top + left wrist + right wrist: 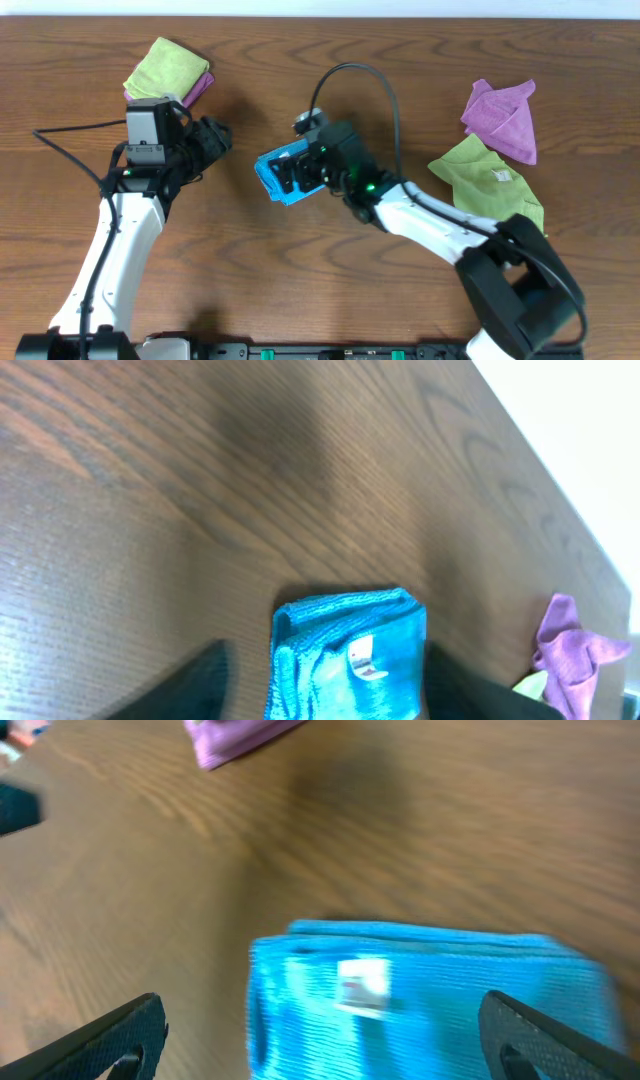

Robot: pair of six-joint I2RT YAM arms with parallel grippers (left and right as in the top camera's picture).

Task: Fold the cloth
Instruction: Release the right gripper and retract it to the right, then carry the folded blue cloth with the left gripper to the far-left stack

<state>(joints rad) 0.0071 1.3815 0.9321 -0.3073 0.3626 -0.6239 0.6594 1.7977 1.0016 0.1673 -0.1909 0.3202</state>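
Observation:
The cloth (272, 180) is a sky-blue towel folded into a small thick rectangle at the middle of the wooden table. Its white tag (362, 985) faces up. My right gripper (302, 172) is open just above the cloth's right part, and in the right wrist view (330, 1035) its fingers stand wide on either side of the cloth (430, 995). My left gripper (218, 140) is open and empty, to the left of the cloth and apart from it. The left wrist view (330, 700) looks at the cloth (345, 650) between its fingers.
A lime-green cloth (165, 65) lies on a purple cloth (202, 88) at the back left. Another purple cloth (502, 115) and a lime-green cloth (490, 178) lie at the right. The purple one also shows in the left wrist view (570, 655).

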